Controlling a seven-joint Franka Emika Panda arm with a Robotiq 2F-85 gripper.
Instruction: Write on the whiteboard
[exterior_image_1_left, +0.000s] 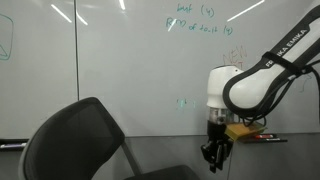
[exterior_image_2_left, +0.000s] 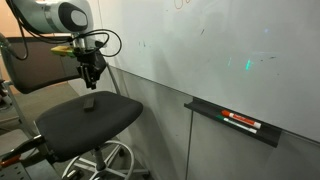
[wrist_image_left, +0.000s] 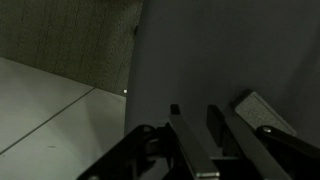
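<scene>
- An office chair stands at left before the whiteboard, which fills the wall behind; a small dark object lies on its seat.
- The end effector hangs above and to one side of that object, fingers spread and empty; a shift over it and then a straight, centred descent before closing looks the sound move.
- Teal handwriting is too small to read; the arm bears "KA EMIKA".
- Markers rest in the tray ledge at right.

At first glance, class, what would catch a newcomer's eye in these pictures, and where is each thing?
The huge glossy whiteboard fills the wall, with teal-green handwriting near its top. In front, the robot arm points its pincer down over the seat of the black office chair.
</scene>
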